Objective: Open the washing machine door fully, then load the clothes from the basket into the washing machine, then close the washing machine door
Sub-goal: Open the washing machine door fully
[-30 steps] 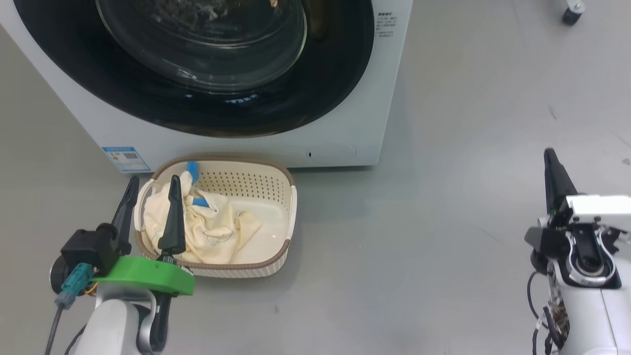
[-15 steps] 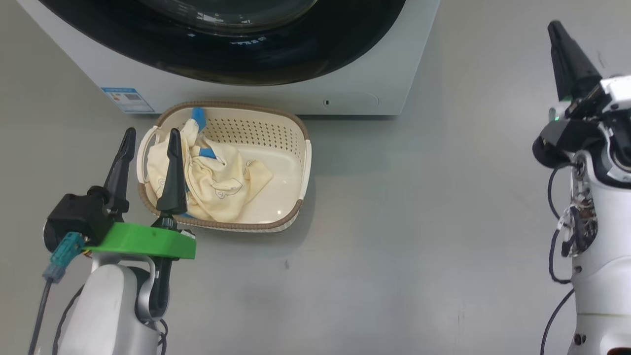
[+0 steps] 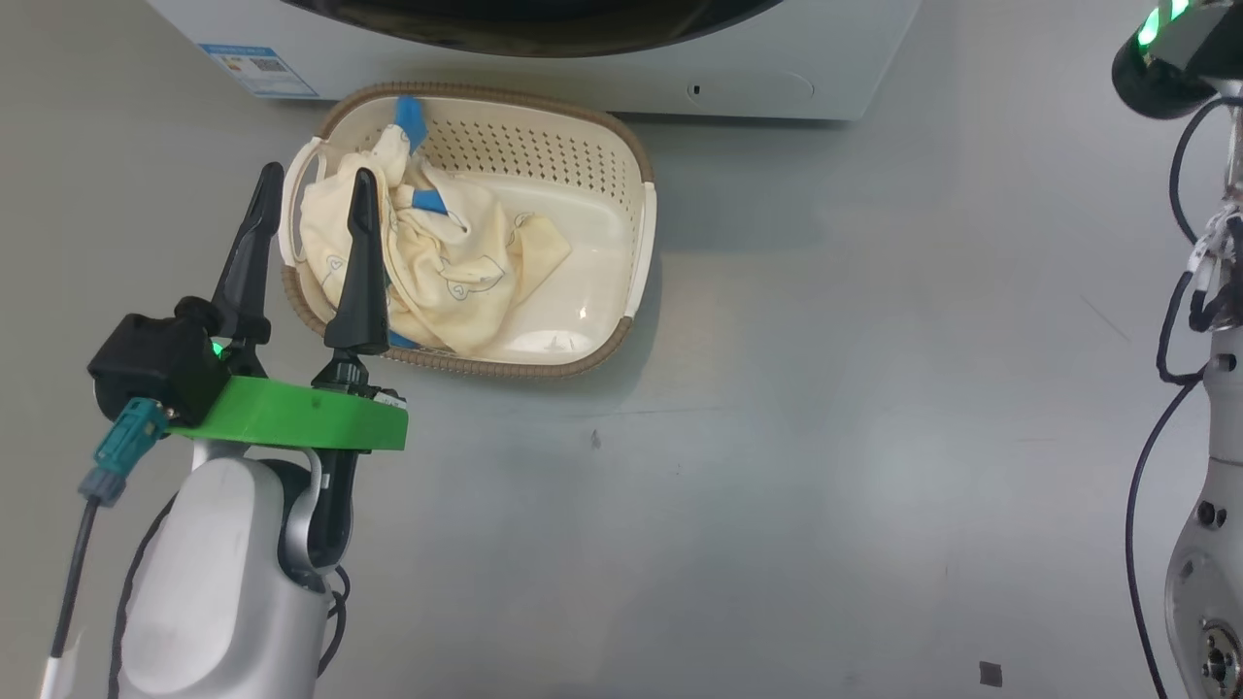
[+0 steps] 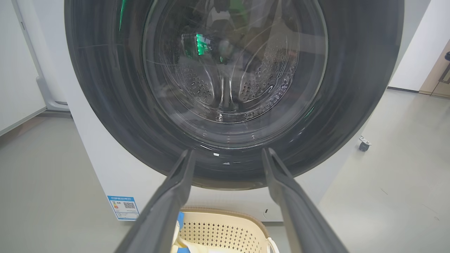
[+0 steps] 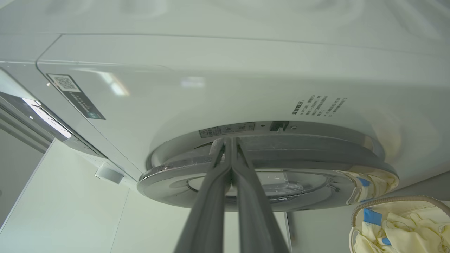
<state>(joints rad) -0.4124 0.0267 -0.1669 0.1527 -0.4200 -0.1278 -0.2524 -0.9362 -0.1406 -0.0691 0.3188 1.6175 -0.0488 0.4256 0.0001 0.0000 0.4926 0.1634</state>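
The washing machine (image 4: 95, 165) stands white before me. Its door (image 4: 105, 105) stands slightly ajar, a black ring around a glass bowl with the steel drum behind it. On the floor in front sits the basket (image 3: 641, 194) with the clothes (image 3: 456, 262) heaped at its left end. My left gripper (image 3: 319, 173) hovers open above the basket's left rim, fingers pointing at the door (image 4: 227, 151). My right gripper (image 5: 229, 140) is shut and empty. Its tips lie at the seam between the door's chrome edge (image 5: 281, 154) and the machine's front (image 5: 211, 88). I cannot tell whether they touch.
Bare grey floor spreads to the right of the basket. A blue label (image 3: 257, 58) marks the machine's lower left corner. A caster wheel (image 4: 364, 144) stands on the floor beside the machine. My right forearm with its cables (image 3: 1204, 291) rises along the head view's right edge.
The head camera has tilted down, sliding the machine and basket up the picture. My right gripper has risen out of the head view. My left gripper stays open over the basket.
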